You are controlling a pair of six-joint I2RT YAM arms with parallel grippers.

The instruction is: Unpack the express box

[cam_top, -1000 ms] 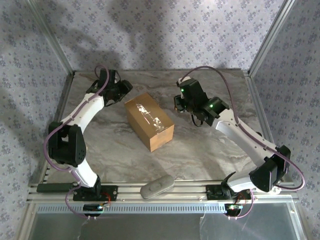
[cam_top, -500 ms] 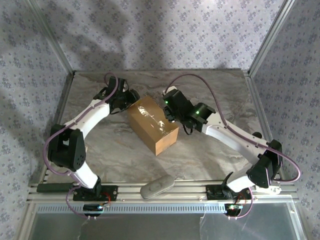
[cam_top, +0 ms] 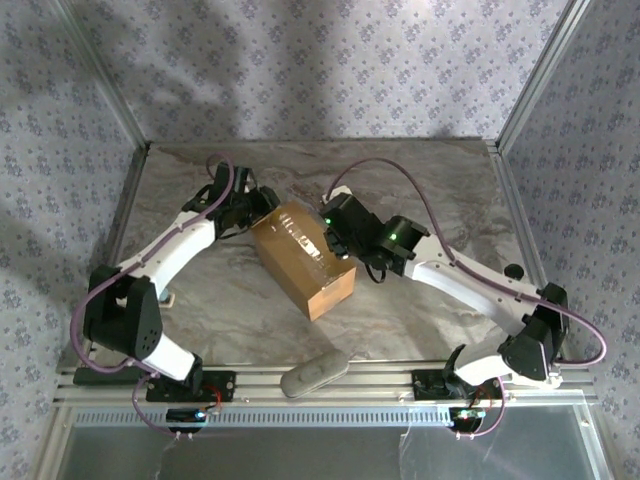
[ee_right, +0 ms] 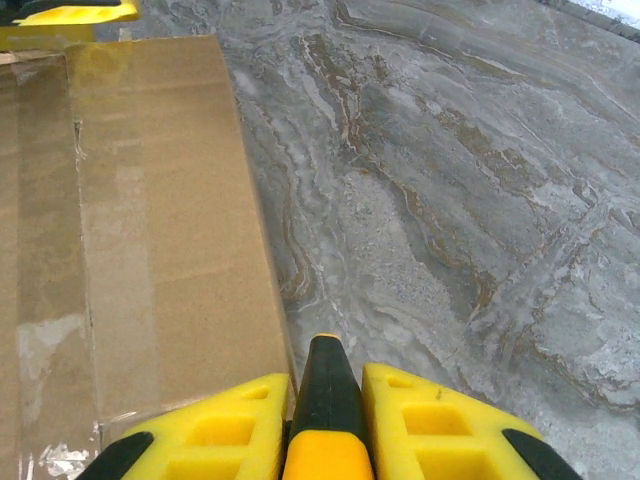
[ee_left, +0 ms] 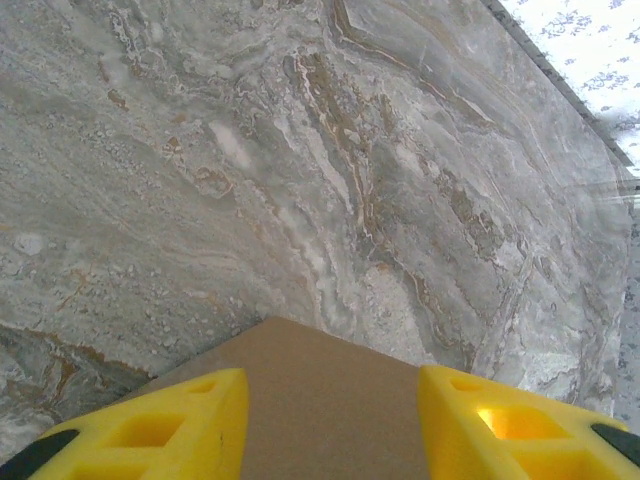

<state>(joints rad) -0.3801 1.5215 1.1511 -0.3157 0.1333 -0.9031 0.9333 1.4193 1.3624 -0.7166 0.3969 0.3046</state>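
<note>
The express box (cam_top: 300, 258), a plain brown carton with clear tape (ee_right: 45, 250) along its top seam, lies at an angle in the middle of the marble table. My left gripper (cam_top: 262, 206) is over its far left corner. Its yellow fingers (ee_left: 190, 420) stand apart above the cardboard (ee_left: 330, 400), open. My right gripper (cam_top: 336, 238) is at the box's right long edge, shut on a black-tipped yellow cutter (ee_right: 325, 370). The cutter's tip is just off the box's edge (ee_right: 262, 300), over the table.
A grey oblong object (cam_top: 314, 372) lies on the aluminium rail at the near edge, between the two arm bases. Metal frame posts and patterned walls close in the table (cam_top: 450, 190). Bare marble lies right of the box and behind it.
Both arms have closed in on the box, the left gripper onto its far corner, the right gripper leftward to its long edge. The box has shifted slightly toward the near edge.
</note>
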